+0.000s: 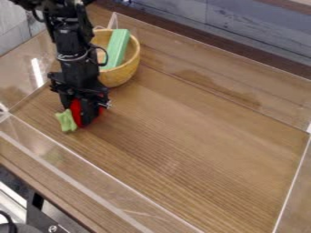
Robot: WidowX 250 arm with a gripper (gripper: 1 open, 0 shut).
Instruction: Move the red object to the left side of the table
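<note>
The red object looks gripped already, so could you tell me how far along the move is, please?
Done: the claw is shut on the red object, down at the table surface near the left wall, beside the wooden bowl. In hand: that grip. Left: releasing it there and withdrawing.
</note>
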